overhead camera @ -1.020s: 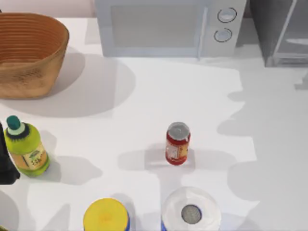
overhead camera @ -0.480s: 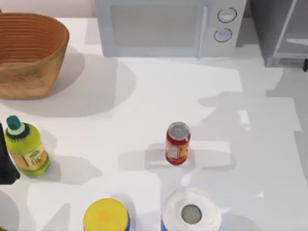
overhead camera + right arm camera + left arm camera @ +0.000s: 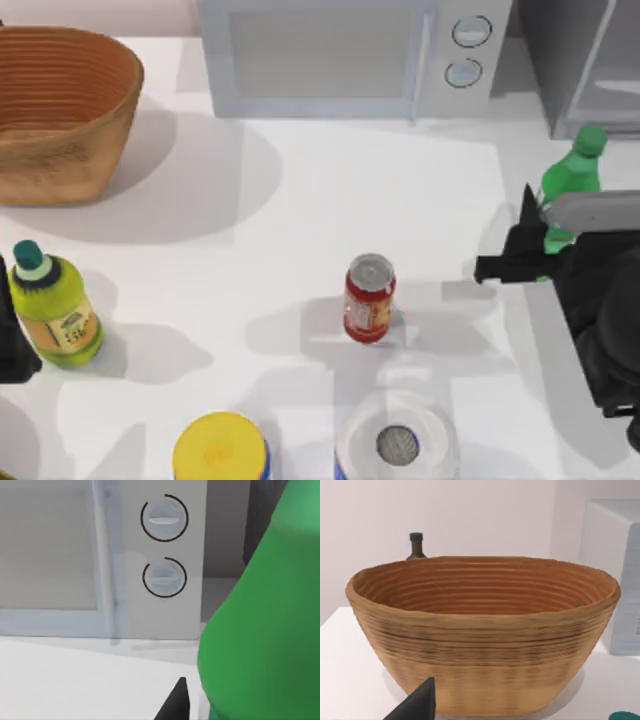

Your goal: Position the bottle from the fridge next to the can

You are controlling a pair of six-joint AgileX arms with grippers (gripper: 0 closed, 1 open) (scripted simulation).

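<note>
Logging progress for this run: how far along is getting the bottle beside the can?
Done: the bottle is out of the fridge. In hand: the right end effector holds it at the table's right side. Left: carry it to the can mid-table and set it down. The left arm sits parked at the left edge.

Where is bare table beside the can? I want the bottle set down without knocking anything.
Free: the can's right side, toward the right gripper holding the bottle; also its left, toward the yellow-green bottle. Crowded: in front, by the white roll and yellow-lidded jar.
</note>
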